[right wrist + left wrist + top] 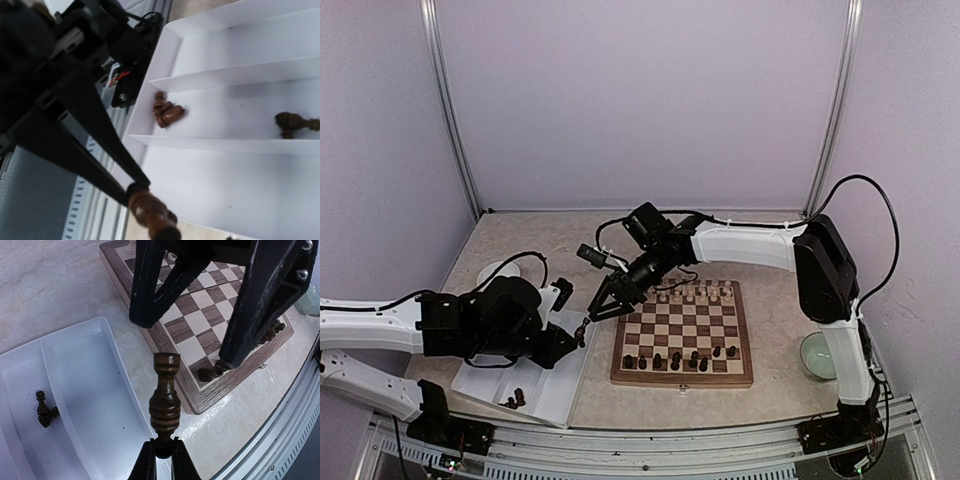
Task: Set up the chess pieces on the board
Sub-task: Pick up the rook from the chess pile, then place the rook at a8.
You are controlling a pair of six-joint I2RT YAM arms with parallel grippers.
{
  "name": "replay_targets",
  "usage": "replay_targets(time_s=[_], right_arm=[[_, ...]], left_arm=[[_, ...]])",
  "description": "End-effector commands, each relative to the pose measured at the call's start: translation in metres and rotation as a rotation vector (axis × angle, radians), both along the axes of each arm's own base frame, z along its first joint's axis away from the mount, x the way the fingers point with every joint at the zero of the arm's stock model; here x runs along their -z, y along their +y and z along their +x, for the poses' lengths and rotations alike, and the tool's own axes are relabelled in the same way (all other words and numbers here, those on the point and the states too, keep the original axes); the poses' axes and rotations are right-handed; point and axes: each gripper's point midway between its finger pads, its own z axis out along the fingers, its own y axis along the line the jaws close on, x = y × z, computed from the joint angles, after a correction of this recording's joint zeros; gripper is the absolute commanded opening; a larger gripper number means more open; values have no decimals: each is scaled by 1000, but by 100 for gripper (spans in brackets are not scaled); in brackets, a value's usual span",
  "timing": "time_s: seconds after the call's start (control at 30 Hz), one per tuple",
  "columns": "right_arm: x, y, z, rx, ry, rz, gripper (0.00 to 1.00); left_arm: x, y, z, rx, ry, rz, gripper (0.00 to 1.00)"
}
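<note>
Around the square wooden chessboard with dark brown and cream squares (685, 330) you have a white plastic tray with divider walls (85, 385) at 8 o'clock. A pale green round bowl (817, 355) sits on the tabletop (775, 300) at 3 o'clock. A white round object (498, 270) lies at 10 o'clock, half hidden behind the left arm (380, 330). The right arm (750, 245) reaches in across the board's far left corner. Its black fingers (145, 285) hang right over the held piece (166, 397) and block much of the board in the left wrist view.

Counting, you have:
- One dark piece in the left jaws.
- About eight small dark brown chess pieces (675, 360) along the board's near edge at 6 o'clock, too small to count surely.
- A row of cream-white pieces (695, 293) along the far edge at 12 o'clock, partly hidden by the right arm.
- Two small clusters of dark pieces (165, 112) lying loose in one tray compartment.

The held piece is dark brown turned wood with a ringed waist and a flared, cup-like crown. The left jaws are clamped on its foot. It sits just off the board's left edge at 9 o'clock, between board and tray. The right jaws stand apart, one finger to each side above the crown, and grip nothing. You cannot tell whether a fingertip touches the crown.
</note>
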Motion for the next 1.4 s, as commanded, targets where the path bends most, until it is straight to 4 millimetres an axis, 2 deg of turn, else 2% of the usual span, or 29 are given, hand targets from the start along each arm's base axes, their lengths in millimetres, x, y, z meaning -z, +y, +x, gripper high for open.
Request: replay_targets(time_s=[0.0, 0.17, 0.3, 0.4, 0.47, 0.57, 0.73, 0.97, 1.07, 1.13, 1.27, 1.37], right_arm=[[2, 10, -16, -44, 63, -5, 55], [0, 16, -19, -59, 98, 8, 46], [0, 16, -20, -72, 119, 17, 28], [-1, 15, -21, -76, 118, 23, 10], [-4, 15, -17, -67, 108, 28, 4], [-10, 13, -2, -35, 87, 37, 2], [-31, 7, 20, 9, 41, 70, 2], [-44, -4, 28, 30, -55, 74, 2], [-43, -27, 36, 70, -185, 29, 2], [-43, -50, 44, 111, -282, -7, 2], [-34, -114, 50, 170, -442, -128, 2], [-20, -162, 42, 180, -611, -247, 2]], left_arm=[[-27, -11, 5, 15, -62, -67, 2], [-28, -13, 6, 18, -68, -68, 2], [-26, -12, 8, 9, -73, -60, 2], [-24, -9, 8, 4, -74, -52, 2], [-21, -8, 7, 3, -69, -48, 2], [-17, -7, 5, 3, -56, -46, 2], [-13, -3, 4, -8, -45, -47, 1], [-14, 1, 6, -31, -55, -41, 1], [-13, 1, 8, -36, -56, -35, 1], [-12, 4, 11, -46, -58, -25, 1], [-13, 9, 20, -75, -64, -17, 1], [-17, 13, 26, -89, -77, -20, 1]])
